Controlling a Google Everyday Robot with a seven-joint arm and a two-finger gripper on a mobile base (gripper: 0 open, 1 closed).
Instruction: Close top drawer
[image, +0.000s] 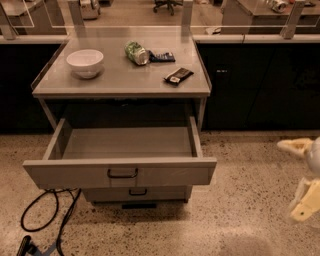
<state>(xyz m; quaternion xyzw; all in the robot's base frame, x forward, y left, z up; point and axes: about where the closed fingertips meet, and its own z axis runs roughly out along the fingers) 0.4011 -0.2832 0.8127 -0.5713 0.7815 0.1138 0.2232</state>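
The top drawer (167, 175) stands pulled far out from under the table (120, 85), which holds a bowl (85, 62) and a can (136, 52), while the gripper (303, 201) hangs well apart at the right edge above the floor, open and empty.

- One top drawer (120, 172); one narrower drawer front (137, 192) under it.
- One white bowl (85, 62), one green can (136, 52), two dark packets (178, 75) (161, 56), on one bench (120, 86).
- One black cable (45, 215).
- One gripper (301, 205), low at the right edge.
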